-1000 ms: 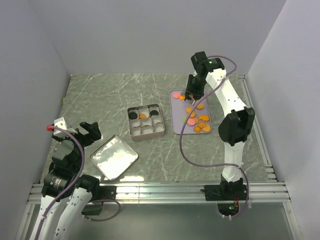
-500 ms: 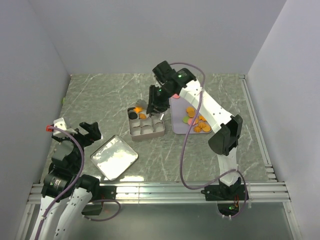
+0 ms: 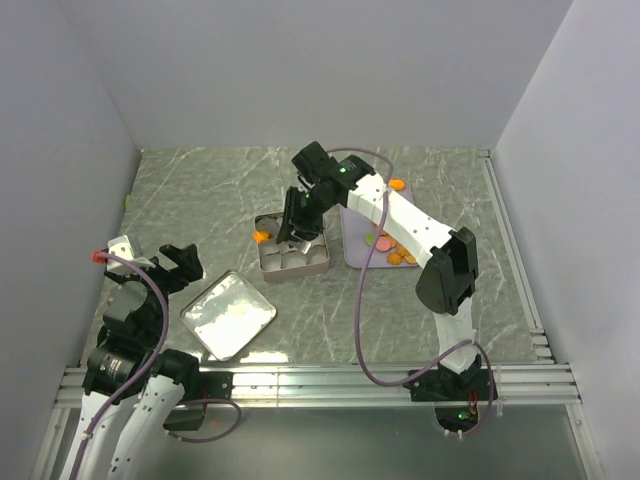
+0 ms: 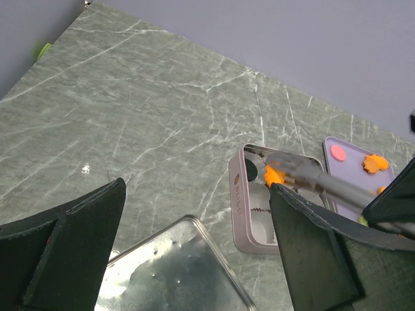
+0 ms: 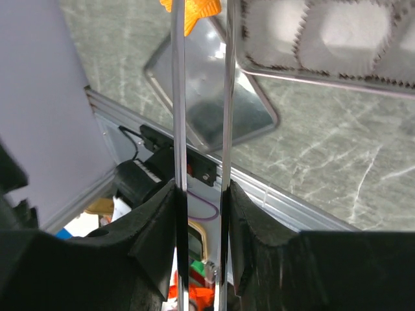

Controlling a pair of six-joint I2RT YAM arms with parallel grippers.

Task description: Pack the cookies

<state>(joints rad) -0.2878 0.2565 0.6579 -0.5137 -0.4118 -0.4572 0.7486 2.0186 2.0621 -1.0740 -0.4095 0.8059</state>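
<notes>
Green marbled table [image 3: 200,190], mid-surface: the right gripper [image 3: 268,236], slim fingers pinched on one orange cookie [image 3: 261,237], holds it at the left rim of the tin [image 3: 295,268], whose compartments lie just rightward; other cookies [image 3: 398,256] sit on the lavender tray [image 3: 352,255] nearer the right edge; the left gripper [image 3: 183,258], spread and empty, hangs farther off at the near-left corner.

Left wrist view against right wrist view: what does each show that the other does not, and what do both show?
Only the left wrist view shows the lavender tray with a pink cookie, and the open left gripper. Only the right wrist view shows the metal rail along the near edge. Both show the orange cookie pinched by the right gripper, the tin and its lid.
</notes>
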